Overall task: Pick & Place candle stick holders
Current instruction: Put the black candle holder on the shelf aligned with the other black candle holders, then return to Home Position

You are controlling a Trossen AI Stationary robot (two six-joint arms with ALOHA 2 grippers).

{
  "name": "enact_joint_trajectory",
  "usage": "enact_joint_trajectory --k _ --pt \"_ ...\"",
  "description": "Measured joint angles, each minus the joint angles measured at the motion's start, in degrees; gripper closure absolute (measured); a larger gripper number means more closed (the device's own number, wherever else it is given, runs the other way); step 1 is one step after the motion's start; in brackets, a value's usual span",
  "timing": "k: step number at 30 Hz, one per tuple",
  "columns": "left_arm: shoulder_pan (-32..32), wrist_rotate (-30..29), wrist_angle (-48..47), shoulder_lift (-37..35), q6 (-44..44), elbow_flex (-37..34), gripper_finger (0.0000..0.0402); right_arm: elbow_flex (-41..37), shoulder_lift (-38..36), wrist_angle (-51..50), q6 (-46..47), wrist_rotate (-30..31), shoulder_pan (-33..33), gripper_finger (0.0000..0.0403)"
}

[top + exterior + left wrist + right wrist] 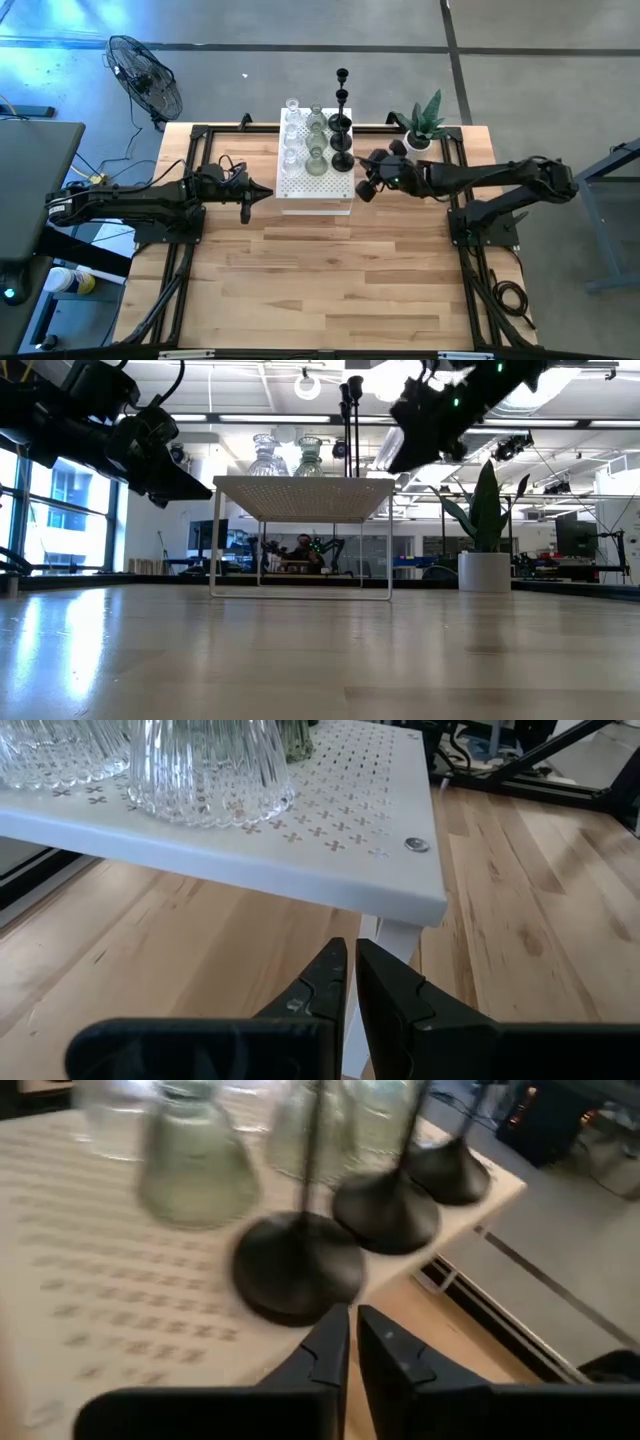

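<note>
At the table's far edge, all candle stick holders (318, 135) sit on the white perforated box (312, 188).
We see all holders placed; left gripper (246, 207) and right gripper (362, 190) both clenched, empty.

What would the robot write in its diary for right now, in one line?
left gripper: shut, beside white perforated box | right gripper: shut, empty, near black candle stick holders | holders: all on box

No legible text, label, brand, number or sign anywhere in these views.
</note>
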Motion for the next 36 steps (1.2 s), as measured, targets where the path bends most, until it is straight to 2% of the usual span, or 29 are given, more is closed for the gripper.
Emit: enact_joint_trajectory --k 5,9,20,29,33,36 --pt "0.0 -0.2 0.3 0.0 -0.01 0.0 0.0378 -5.85 0.16 10.49 0.06 -4.74 -4.5 0.038" --pt "-0.01 -1.25 0.31 0.0 0.01 0.0 0.0378 -7.73 0.85 12.09 0.49 -6.7 -6.77 0.0399" --pt "0.0 -1.51 0.6 0.0 -0.01 0.0 0.0378 -8.12 4.87 18.07 -0.18 -10.34 -7.38 0.04" --pt "-0.01 -1.51 0.21 0.0 0.0 0.0 0.0378 -8.1 3.97 17.81 -1.42 -9.76 -7.24 0.0402" --pt "-0.01 -1.24 0.23 0.02 0.57 0.0 0.0378 -8.1 0.98 13.62 -3.02 -9.32 -6.3 0.0402" --pt "-0.01 -1.25 0.57 -0.04 1.76 0.0 0.0378 -8.1 -2.6 8.56 -6.87 -8.85 -3.25 0.0402"
